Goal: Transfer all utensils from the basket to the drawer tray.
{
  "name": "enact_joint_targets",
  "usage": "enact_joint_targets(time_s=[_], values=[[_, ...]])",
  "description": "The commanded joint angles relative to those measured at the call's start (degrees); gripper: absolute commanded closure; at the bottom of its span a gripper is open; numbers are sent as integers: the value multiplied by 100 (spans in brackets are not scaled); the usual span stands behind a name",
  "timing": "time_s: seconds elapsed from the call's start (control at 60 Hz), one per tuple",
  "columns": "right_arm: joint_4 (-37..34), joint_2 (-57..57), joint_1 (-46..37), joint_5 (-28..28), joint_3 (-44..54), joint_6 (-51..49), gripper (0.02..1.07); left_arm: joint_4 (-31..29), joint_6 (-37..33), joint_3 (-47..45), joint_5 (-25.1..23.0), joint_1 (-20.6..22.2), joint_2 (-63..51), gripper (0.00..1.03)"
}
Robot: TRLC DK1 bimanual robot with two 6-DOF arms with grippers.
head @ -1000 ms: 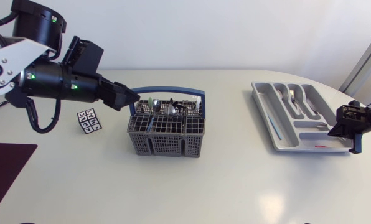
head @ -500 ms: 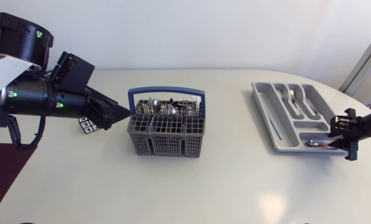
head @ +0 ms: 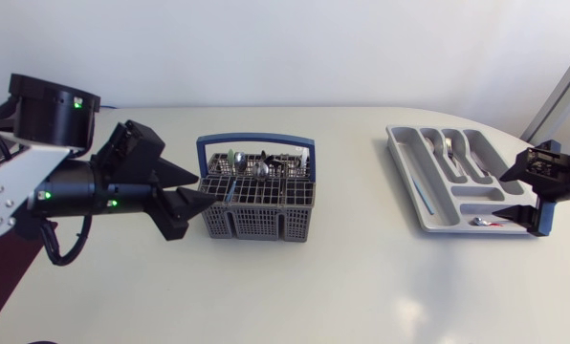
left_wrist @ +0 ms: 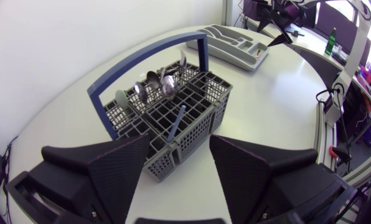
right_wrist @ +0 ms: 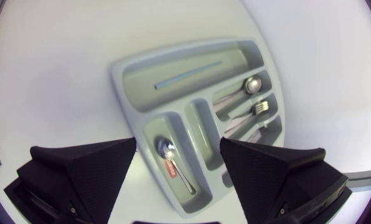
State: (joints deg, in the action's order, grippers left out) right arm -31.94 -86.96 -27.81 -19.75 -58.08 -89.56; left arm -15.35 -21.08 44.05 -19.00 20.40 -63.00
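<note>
In the head view my left arm (head: 60, 186) is coming in from the left edge and lying low across the table, its wrist pointing toward the centre of the frame. The left gripper (head: 208, 186) is standing wide open, with its fingertips just beside the left end wall of the grey basket (head: 256, 208) and not gripping it. In the left wrist view the basket is sitting just ahead of the spread fingers (left_wrist: 117, 165), its blue handle (left_wrist: 145, 53) arching upright over it. Several spoons (left_wrist: 157, 81) are leaning in the far compartments, and a blue-handled utensil (left_wrist: 176, 124) is standing in a nearer one.

My right arm (head: 564, 175) is entering at the right edge, mid-height, and the right gripper (head: 500, 197) is also gaping wide over the near end of the drawer tray (head: 405, 164), holding nothing. From the right wrist view a small spoon (right_wrist: 169, 157) is lying in the short compartment below the open fingers (right_wrist: 92, 165). A larger spoon (right_wrist: 253, 84) and a fork (right_wrist: 262, 107) are resting in slots farther ahead, and a thin pale-blue stick (right_wrist: 188, 73) is lying in the long one.
</note>
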Motion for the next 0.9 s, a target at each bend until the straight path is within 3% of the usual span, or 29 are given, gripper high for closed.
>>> enact_joint_targets(time_s=[0.0,0.15,0.233,0.383,0.6,0.8,0.883], values=[[-110,408,461,-64,544,562,11,437,-230,-371,2,157,34,35],[4,953,1472,-117,1115,1450,13,1245,-274,-582,-7,157,-388,36],[145,1111,2043,-108,1317,1969,13,1702,-239,-617,-7,139,-687,43],[470,1260,2992,68,1555,2768,13,2116,-239,-608,-7,166,-1144,45],[874,1269,4082,375,1651,3586,13,2652,-151,-512,-7,227,-1636,72],[1217,1172,4557,604,1722,3867,13,2898,-98,-494,-7,315,-1768,100],[1226,1155,4697,621,1713,3972,13,2898,-1,-459,-7,306,-1715,100]])
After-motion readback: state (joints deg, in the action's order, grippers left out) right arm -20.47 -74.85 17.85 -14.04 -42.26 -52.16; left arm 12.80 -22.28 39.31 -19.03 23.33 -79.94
